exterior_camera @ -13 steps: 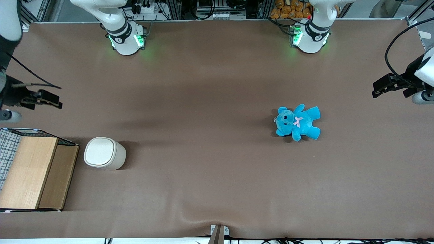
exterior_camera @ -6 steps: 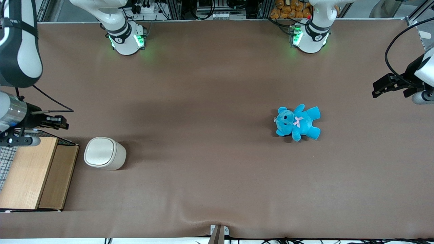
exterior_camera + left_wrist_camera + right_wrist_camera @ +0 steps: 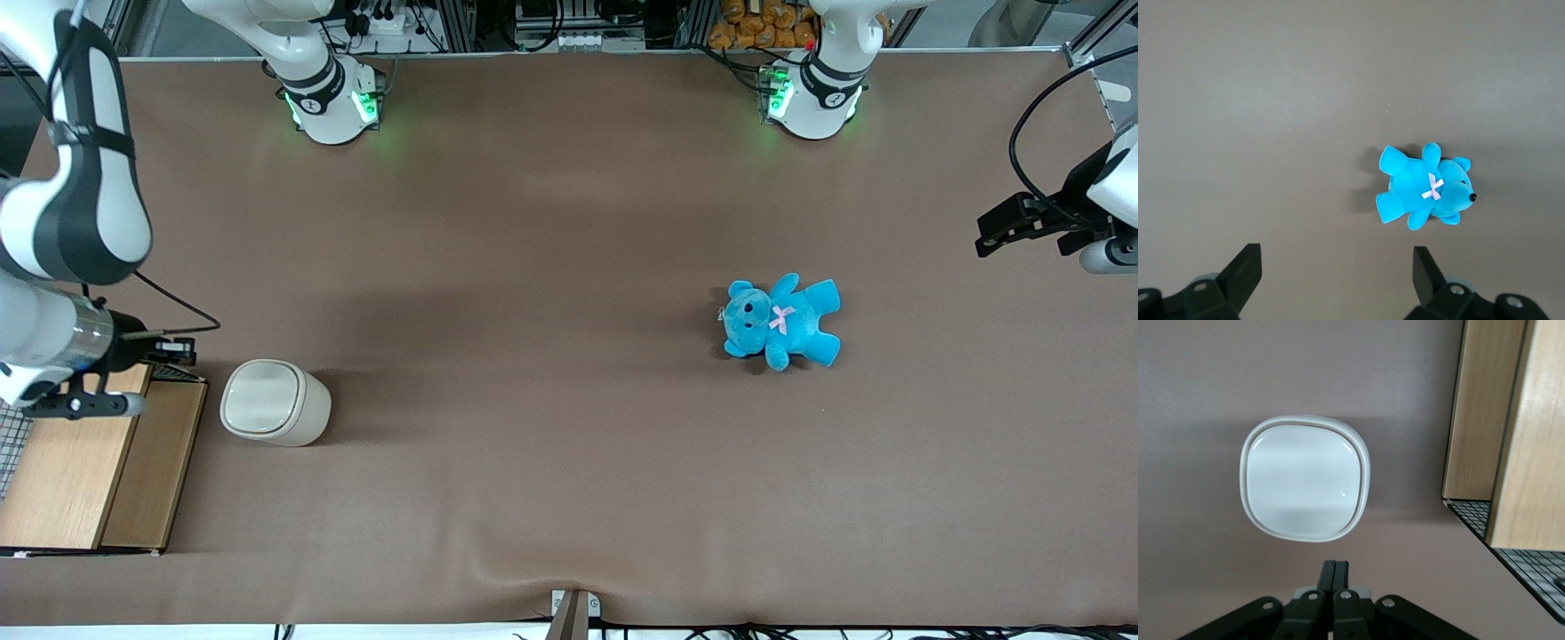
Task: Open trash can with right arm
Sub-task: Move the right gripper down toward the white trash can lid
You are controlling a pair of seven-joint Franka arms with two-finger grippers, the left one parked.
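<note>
Since a second ago our gripper point(image 3: 182, 350) has neared the lidded trash can point(image 3: 274, 403), fingers point(image 3: 1334, 577) pressed together, holding nothing.

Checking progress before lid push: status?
End effector shut, beside trash can, no contact. Lid flat, closed. Wire box close alongside; teddy bear toward parked arm's end.

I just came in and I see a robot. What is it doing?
The right arm is reaching toward the bin to open it. Its gripper, fingers shut, hangs over the table, right beside the bin and not touching it. The bin's lid is flat and closed, so nothing is open yet. A blue teddy lies toward the parked arm's end of the table, and nothing is touching it.
</note>
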